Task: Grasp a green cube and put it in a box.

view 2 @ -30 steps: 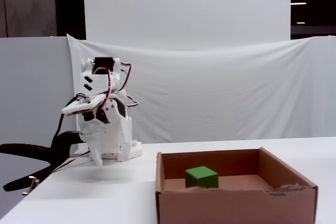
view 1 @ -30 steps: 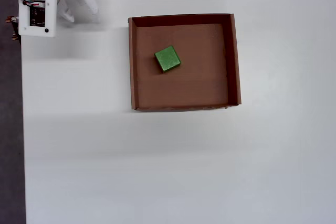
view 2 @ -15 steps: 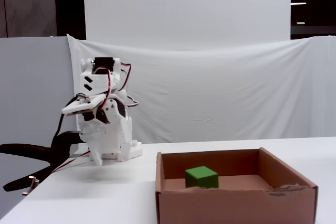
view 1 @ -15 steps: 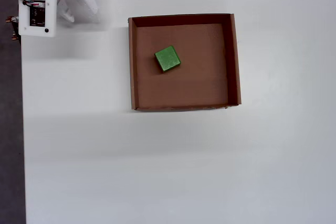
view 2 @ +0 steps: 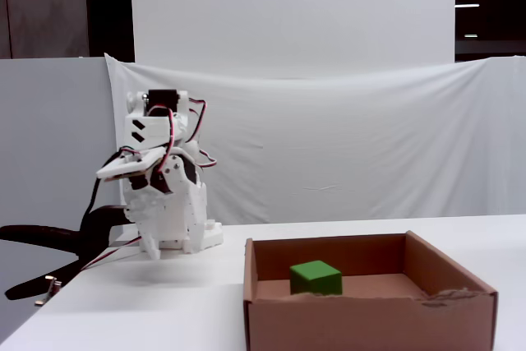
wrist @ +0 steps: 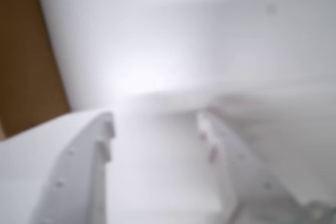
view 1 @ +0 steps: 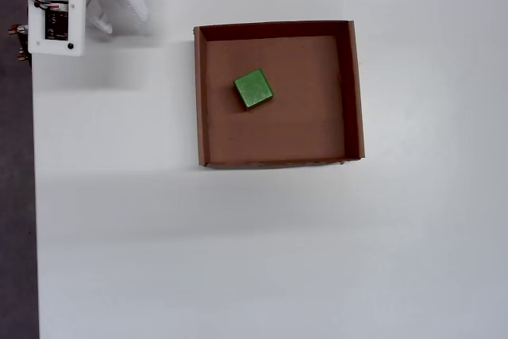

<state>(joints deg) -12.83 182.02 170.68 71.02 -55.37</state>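
One green cube (view 1: 253, 89), one box (view 1: 354, 85), one white arm (view 2: 160, 195).

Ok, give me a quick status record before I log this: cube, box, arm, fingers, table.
green cube: resting flat on the box floor, toward the upper-left part in the overhead view, clear of the walls
box: brown cardboard, open top, upright on the table
arm: folded back at its base, away from the box, at the table's top-left corner in the overhead view
gripper: fingers parted, nothing between them, wrist view blurred
table: white, nothing else seen on it
task state: cube in box, released
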